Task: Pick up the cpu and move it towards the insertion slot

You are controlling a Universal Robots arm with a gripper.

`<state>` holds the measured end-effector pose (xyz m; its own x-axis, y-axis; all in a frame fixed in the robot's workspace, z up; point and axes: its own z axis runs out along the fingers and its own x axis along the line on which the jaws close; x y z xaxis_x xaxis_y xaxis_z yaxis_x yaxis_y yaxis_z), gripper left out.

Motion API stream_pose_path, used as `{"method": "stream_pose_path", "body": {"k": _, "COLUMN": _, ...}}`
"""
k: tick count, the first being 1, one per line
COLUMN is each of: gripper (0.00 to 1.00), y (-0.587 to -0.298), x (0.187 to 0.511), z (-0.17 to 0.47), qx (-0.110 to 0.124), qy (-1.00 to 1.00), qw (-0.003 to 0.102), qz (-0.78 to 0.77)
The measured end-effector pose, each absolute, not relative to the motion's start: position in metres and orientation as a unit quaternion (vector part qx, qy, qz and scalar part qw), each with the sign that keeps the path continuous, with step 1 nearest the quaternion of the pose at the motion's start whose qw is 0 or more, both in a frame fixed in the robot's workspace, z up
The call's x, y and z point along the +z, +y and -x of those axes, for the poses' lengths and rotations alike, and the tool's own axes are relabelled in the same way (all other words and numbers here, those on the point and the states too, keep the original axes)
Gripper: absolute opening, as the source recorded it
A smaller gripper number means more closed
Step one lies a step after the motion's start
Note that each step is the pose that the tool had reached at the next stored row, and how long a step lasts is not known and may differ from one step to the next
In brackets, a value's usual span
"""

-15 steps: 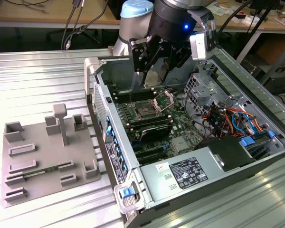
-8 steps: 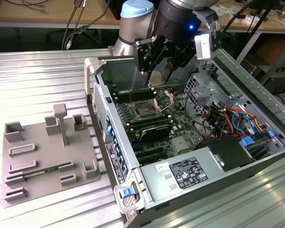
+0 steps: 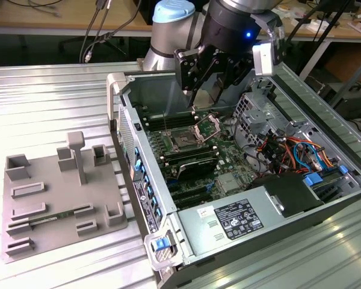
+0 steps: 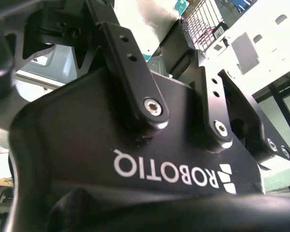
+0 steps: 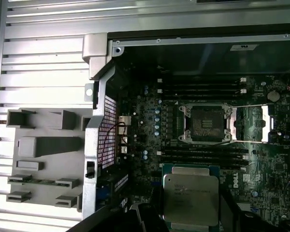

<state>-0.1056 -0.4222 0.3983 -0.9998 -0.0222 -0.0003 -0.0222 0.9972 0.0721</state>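
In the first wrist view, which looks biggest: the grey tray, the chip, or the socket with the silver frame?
1. The grey tray.
2. The cpu and the insertion slot look alike; the cpu is nearer the camera, so I won't rank them.

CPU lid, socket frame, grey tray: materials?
cpu: lid looks like matte silvery metal, with a dull sheen.
insertion slot: frame looks like polished metal, with bright glints.
grey tray: probably matte plastic, uniformly dull.

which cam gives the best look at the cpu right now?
The first wrist view: the cpu is seen top-down, its silvery lid facing the camera, beside the open insertion slot. In the exterior view the gripper hangs over the slot, and I can't make out the chip there. The second wrist view shows the gripper body.
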Motion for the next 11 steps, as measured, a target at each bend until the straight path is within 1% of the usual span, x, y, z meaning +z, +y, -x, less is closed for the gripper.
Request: {"method": "stream_pose_path", "body": {"k": 11, "gripper": 0.55, "y": -0.4218, "x": 0.3939, "z": 0.0958, "qx": -0.036, "qy": -0.999, "qw": 0.000, "qz": -0.011}}
